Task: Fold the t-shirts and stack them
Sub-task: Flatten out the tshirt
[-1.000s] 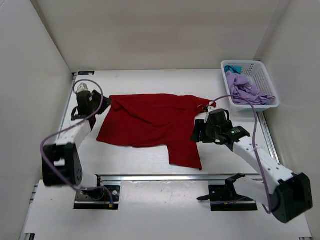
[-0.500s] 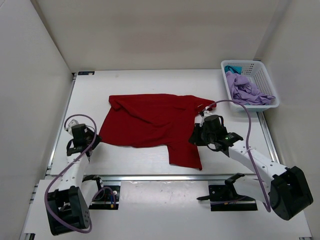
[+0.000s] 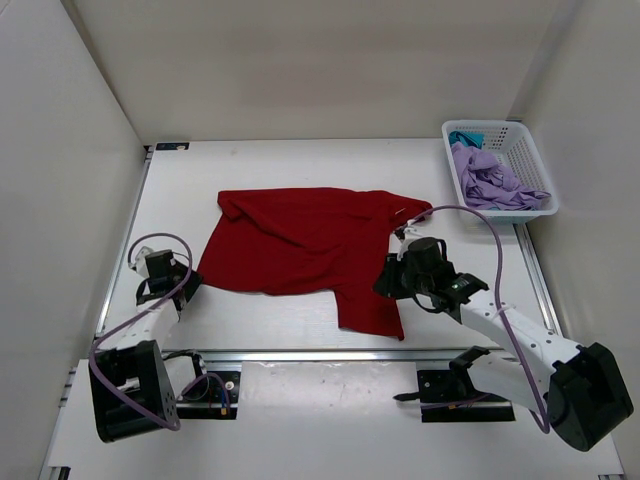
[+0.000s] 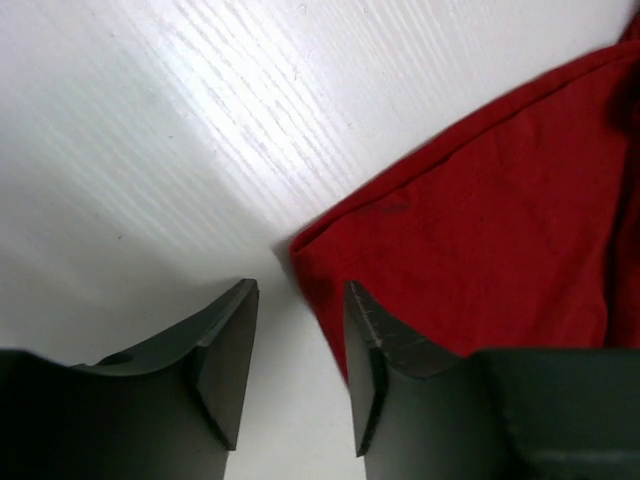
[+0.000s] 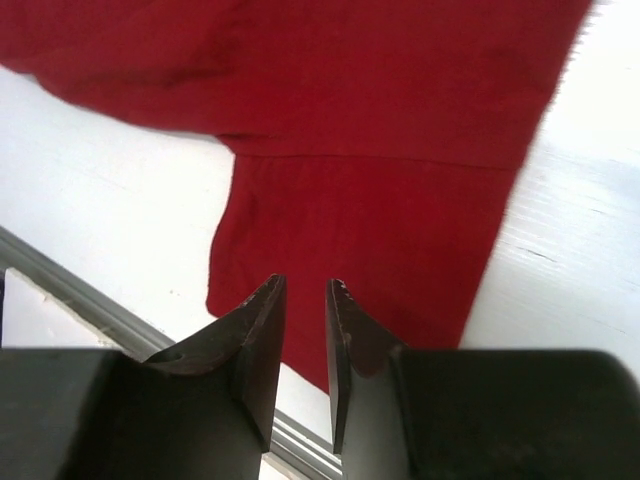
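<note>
The left fingers stand moderately apart with nothing between them. Just ahead of their gap lies a hem corner of the dark red shirt, close to one tip, though I cannot tell whether it touches. The right fingers are parted only by a narrow slit and hold nothing. They hang over the shirt's near flap, which runs out beyond both tips towards the edge of the surface. From both pairs of fingers the red shirt spreads away, flat but rumpled, with no fold made in it, so I judge the folding barely begun and no stack started. Well beyond the right fingers, in the far corner, the white basket holds the lavender shirt bunched in a heap, with the teal shirt showing behind it; both remain to be taken out, folded and stacked.
</note>
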`<action>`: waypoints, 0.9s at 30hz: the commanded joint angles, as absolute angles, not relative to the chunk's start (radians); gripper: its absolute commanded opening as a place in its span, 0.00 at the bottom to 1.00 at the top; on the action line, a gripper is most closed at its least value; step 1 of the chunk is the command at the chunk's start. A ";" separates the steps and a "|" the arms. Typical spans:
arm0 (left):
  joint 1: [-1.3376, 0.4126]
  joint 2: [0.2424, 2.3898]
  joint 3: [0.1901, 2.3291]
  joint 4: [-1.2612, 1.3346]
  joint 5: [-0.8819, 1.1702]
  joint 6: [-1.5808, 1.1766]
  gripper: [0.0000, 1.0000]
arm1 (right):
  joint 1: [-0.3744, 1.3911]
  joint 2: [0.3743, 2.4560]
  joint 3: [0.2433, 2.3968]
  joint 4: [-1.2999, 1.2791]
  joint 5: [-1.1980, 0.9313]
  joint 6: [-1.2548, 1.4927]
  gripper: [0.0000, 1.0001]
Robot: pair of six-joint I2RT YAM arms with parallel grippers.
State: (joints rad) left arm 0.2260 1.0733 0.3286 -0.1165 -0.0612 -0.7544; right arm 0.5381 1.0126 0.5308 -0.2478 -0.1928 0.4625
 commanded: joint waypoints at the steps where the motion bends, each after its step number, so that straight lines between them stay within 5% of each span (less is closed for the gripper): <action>1: 0.225 1.141 0.331 -0.112 -0.028 -0.784 0.49 | 0.567 1.006 0.540 -0.193 -0.199 0.449 0.22; 8: 0.198 1.189 0.321 -0.040 -0.003 -0.821 0.39 | 0.566 1.002 0.535 -0.176 -0.216 0.453 0.22; 17: 0.202 1.178 0.343 -0.023 -0.009 -0.810 0.00 | 0.520 0.967 0.512 -0.225 -0.174 0.466 0.37; 27: 0.172 1.131 0.584 -0.084 -0.012 -0.704 0.00 | 0.373 0.966 0.523 -0.397 -0.101 0.505 0.41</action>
